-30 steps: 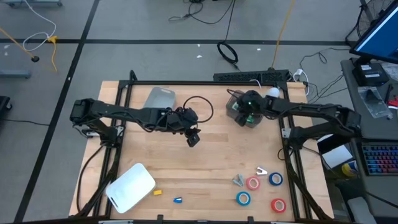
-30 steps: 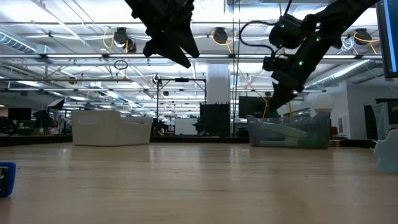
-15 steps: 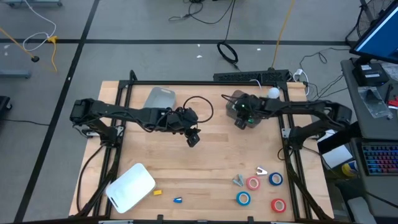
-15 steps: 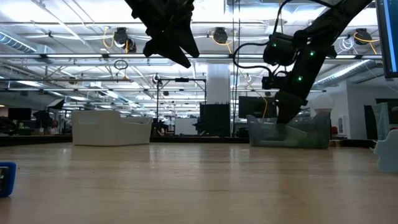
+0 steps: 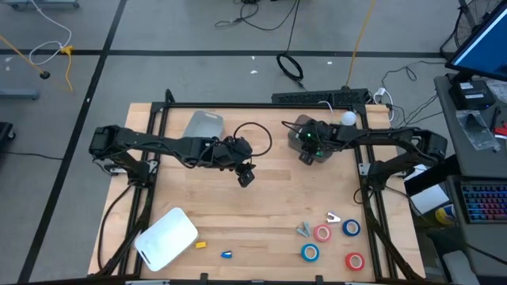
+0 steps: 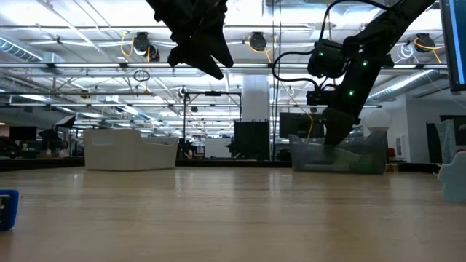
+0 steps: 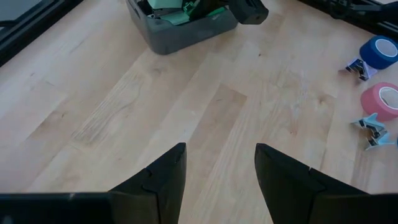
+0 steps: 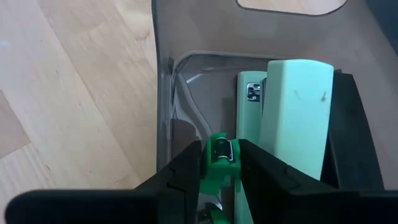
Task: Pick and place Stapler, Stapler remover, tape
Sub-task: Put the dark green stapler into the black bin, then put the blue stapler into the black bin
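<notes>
While my right end effector (image 8: 219, 163) hangs inside the clear grey bin (image 5: 310, 141) at the far right of the tabletop (image 5: 269, 214), its two dark fingers sit either side of a small green staple remover (image 8: 219, 160), pressed close against it; whether they truly clamp it or merely bracket it I cannot tell. Item beside it in the same bin: a pale green stapler (image 8: 292, 118), lying along the bin's length, with a second pale green body just beside it. Item, left end effector (image 5: 245, 176): held above the middle of the tabletop, fingers parted with bare wood showing between them, holding nothing. Item, tape: four rolls grouped at the near right corner, namely a red roll (image 5: 322, 233), a blue roll (image 5: 351, 228), a second blue roll (image 5: 310, 252) and a second red roll (image 5: 354, 260), none stacked. Item, two small metal claw pieces (image 5: 304, 229) just beside the rolls. Item, white lid (image 5: 166, 237) at the near left, with a small yellow piece (image 5: 201, 245) and a small blue piece (image 5: 226, 255) near it.
</notes>
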`<state>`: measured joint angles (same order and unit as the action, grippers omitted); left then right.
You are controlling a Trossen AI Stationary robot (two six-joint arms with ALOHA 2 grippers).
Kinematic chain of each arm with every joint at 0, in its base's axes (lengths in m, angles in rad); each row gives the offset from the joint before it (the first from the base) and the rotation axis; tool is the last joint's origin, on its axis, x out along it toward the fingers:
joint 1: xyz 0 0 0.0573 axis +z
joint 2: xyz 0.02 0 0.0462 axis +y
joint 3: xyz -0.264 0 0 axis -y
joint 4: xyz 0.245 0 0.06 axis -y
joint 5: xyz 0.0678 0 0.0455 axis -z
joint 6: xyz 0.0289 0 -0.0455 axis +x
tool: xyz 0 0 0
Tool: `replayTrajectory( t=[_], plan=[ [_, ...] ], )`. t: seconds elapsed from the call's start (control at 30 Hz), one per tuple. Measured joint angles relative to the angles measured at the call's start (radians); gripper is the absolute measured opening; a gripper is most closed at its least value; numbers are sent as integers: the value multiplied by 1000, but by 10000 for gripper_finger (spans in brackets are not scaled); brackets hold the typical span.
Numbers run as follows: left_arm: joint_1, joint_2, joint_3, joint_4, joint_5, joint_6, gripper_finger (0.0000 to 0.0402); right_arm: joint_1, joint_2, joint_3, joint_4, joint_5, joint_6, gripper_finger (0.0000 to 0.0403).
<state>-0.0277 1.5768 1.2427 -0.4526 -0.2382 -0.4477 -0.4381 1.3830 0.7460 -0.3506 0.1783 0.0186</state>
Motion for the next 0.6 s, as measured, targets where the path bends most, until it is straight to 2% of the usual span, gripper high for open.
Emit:
replayTrajectory(
  t=[0.4, 0.5, 0.6],
  plan=[
    [0, 0, 0, 0, 0, -1, 191, 0, -3, 0, 0, 0, -6, 131],
    [0, 0, 0, 0, 0, -1, 191, 2, -34, 0, 6, -1, -12, 132],
    [0, 0, 0, 0, 0, 7, 191, 8, -101, 0, 18, -55, -7, 128]
  ],
)
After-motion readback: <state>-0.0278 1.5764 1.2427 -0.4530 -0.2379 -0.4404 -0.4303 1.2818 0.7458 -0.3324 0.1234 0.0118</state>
